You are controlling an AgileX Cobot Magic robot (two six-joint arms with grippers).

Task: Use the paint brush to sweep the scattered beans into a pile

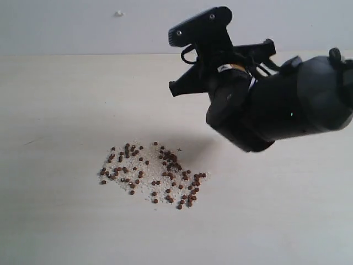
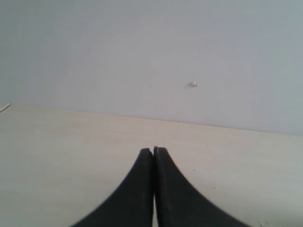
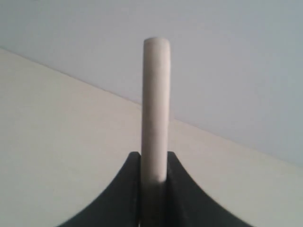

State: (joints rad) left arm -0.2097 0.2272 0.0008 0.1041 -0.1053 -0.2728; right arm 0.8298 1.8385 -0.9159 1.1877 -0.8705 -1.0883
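Here, right end effector (image 3: 154,157) clamping paint brush (image 3: 156,94), pointing straight outward

I see the beans (image 1: 151,174) lying on the table (image 1: 55,110), toward its near side. My right arm (image 1: 276,105) hangs behind them, to the right. Between the right gripper's (image 3: 154,157) jaws stands what I take for the paint brush (image 3: 156,104).

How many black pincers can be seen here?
2. The left fingers are closed on nothing over the table; the right fingers grip the paint brush. None look hidden.
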